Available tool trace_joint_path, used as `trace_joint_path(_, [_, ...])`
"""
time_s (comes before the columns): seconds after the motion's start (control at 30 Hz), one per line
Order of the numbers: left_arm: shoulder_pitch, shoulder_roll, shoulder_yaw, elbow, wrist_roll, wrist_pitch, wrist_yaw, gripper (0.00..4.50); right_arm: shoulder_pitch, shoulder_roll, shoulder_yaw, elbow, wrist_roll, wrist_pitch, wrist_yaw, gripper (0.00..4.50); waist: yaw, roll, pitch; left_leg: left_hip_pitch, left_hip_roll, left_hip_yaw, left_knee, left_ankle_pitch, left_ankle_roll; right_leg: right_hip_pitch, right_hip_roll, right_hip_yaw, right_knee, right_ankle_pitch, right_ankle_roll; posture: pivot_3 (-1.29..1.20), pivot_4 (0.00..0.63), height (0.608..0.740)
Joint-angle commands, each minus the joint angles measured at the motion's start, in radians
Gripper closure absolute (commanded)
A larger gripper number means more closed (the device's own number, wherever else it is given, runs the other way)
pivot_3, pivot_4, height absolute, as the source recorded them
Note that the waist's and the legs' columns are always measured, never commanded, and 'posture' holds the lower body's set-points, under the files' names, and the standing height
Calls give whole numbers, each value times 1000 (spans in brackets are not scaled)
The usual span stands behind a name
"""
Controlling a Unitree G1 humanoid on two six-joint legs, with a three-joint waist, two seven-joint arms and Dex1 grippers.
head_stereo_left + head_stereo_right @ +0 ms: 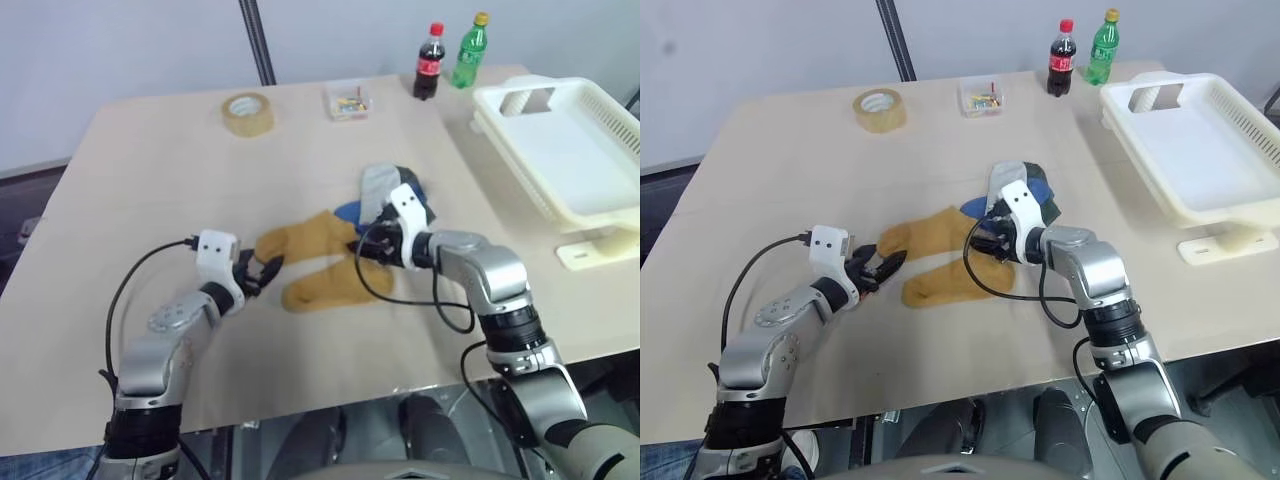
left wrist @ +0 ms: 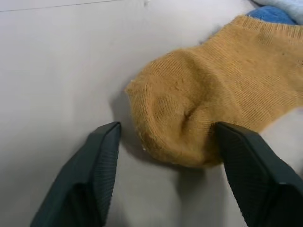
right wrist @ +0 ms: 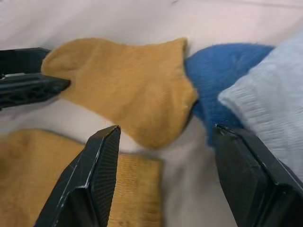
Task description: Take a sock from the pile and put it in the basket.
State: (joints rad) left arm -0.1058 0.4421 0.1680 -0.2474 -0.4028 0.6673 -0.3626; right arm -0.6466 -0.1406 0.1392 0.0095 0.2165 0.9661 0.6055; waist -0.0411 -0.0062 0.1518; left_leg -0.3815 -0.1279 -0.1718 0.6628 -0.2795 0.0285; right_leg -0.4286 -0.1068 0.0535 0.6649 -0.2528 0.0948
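**Here, two spread tools flank the yellow socks**

Now the left tool (image 1: 262,270) lies low over the worktop (image 1: 140,170), its two black fingers (image 2: 97,175) parted and holding nothing; the rounded toe of the mustard-yellow sock (image 1: 300,238) sits just ahead of them, between the fingertips but not gripped. The right tool (image 1: 368,247) stands at the opposite end of that sock, also spread and empty, with the sock's cuff end, a blue sock (image 3: 222,75) and a light grey sock (image 3: 272,101) directly before its fingers. A second yellow sock (image 1: 325,285) lies beside the first, close under the right tool. The pile (image 1: 395,190) is bunched just beyond the right tool, grey on top with blue and dark cloth at its edges. The basket (image 1: 560,150) stands well apart from both tools, off past the right one at the worktop's edge, nothing visible inside it. Further beyond the tools are a roll of tape (image 1: 248,113), a small clear box (image 1: 347,100) and two bottles (image 1: 430,62).
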Motion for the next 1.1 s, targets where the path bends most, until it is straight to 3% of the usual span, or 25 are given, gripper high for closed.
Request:
trace_joint_path(0.03, [18,-8,-24,32,14,23,-3,1184,-16,37,-17,23,32,-6,-27,1319,-1,1,-2,0,0,0,0,0,0,0,0,0,0,0,0,0,150,740])
trace_joint_path(0.3, [17,-13,-31,27,23,23,-13,1184,-59,98,-5,123,44,-45,-50,1319,-2,2,-4,0,0,0,1,0,0,0,0,0,0,0,0,0,150,740])
trace_joint_path(0.43, [18,-14,-32,21,28,25,-14,1191,-73,115,-16,143,56,-54,-56,2640,-1,2,-5,0,0,0,1,0,0,0,0,0,1,0,0,0,150,740])
trace_joint_path(0.53, [21,-14,-30,18,29,25,-15,1191,-74,111,-14,144,56,-57,-59,4225,-1,2,-5,0,0,0,1,0,0,0,0,0,1,0,0,0,150,740])
trace_joint_path(0.57, [22,-14,-30,19,29,25,-16,1191,-73,106,-9,140,55,-58,-54,4426,-1,2,-5,0,0,0,1,0,0,0,0,0,1,0,0,0,150,740])
trace_joint_path(0.77, [27,-15,-32,14,23,14,-33,1191,-49,79,10,115,54,-65,-41,4426,-1,2,-5,0,0,0,1,0,0,0,0,0,1,0,0,0,150,740])
trace_joint_path(0.87, [35,-19,-38,-2,16,2,-50,1912,-37,73,18,100,56,-65,-41,4500,-1,3,-5,0,0,0,1,0,0,0,0,0,1,0,0,0,150,740])
trace_joint_path(0.97, [34,-22,-37,-4,29,1,-37,3251,-33,70,18,78,64,-64,-40,4500,0,2,-5,0,0,0,1,0,0,0,0,0,1,0,0,0,150,740])
trace_joint_path(1.1, [34,-26,-31,-12,22,8,-39,3251,-38,67,7,55,78,-63,-40,4500,1,2,-5,0,0,-1,1,0,0,0,0,0,1,0,0,0,150,740])
